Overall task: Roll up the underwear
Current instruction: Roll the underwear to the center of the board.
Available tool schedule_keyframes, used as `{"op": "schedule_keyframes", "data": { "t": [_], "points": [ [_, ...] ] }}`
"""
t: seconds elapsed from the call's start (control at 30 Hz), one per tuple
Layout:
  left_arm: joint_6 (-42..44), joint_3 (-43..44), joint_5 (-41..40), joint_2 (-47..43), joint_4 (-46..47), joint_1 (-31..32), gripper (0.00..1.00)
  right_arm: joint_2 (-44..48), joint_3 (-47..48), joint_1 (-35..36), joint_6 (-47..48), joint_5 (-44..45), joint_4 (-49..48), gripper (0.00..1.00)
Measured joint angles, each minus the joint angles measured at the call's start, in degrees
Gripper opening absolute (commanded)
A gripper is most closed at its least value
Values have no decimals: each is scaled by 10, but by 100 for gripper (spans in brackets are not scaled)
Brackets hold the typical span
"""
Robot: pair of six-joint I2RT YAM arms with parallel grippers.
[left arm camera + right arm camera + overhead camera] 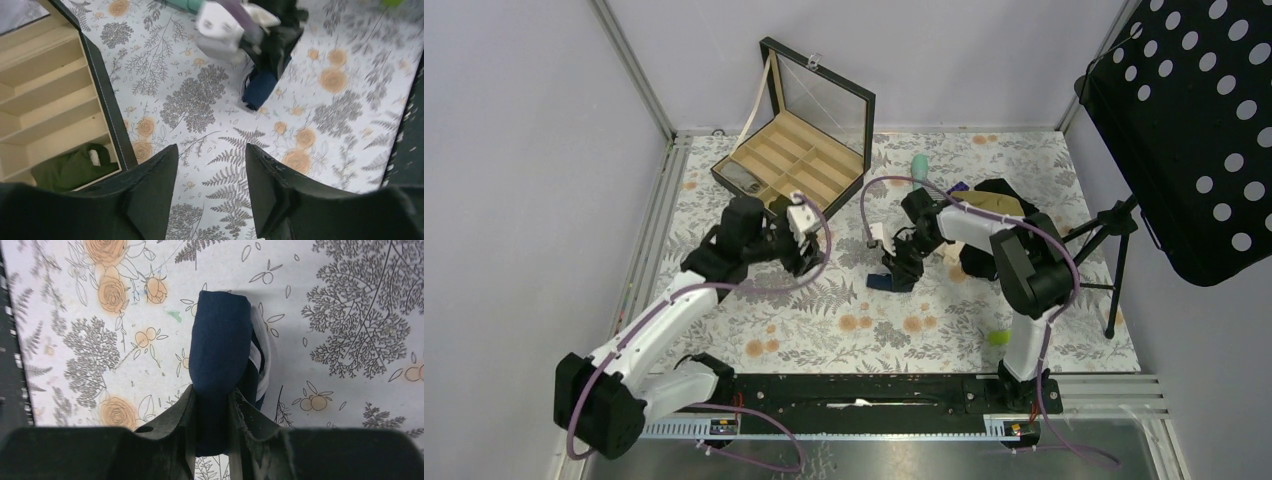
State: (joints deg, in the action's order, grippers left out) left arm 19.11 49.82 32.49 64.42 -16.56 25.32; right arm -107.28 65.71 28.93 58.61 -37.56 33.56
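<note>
Navy cloth, nearly black: the underwear [220, 340] sits as a compact, narrow bundle on the floral tabletop [824, 325], near its middle and between the two arms. A white waistband edge shows along one side of the bundle.

Right claw [212, 400]: clenched on the near end of the bundle, one finger on each side, the cloth pressed between them. The far end rests on the tabletop.

Left claw [210, 160]: released, its jaws apart with only bare floral print between them. It hovers well apart from the bundle, just beside the open compartment box [794, 165].

Step, as judged: the roll looks mostly formed and is pinned in shape. The next move probably calls for one last tuck or a gentle set-down. The release should be slow enough that the layers do not spring open. The waistband edge looks the loosest part.

Room and edges:
- Open tabletop lies in front of the bundle, toward the black rail [864, 390].
- The box wall stands close on the left claw's side, with green cloth [70, 170] in one compartment.
- A dark garment pile [1004, 190] crowds the right arm's far side, so a swing that way risks a snag.
</note>
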Motion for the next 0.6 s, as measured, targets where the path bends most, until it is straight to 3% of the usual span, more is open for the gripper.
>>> {"op": "schedule_keyframes", "data": {
  "t": [0.13, 0.33, 0.6],
  "points": [
    [89, -77, -33, -35, 41, 66, 59, -49, 45, -29, -23, -53, 50, 8],
    [192, -87, -41, 89, 107, 161, 62, -81, 76, -44, -64, -80, 78, 8],
    [226, -77, -38, 239, 230, 201, 61, -80, 70, -46, -109, -80, 64, 8]
  ]
}}
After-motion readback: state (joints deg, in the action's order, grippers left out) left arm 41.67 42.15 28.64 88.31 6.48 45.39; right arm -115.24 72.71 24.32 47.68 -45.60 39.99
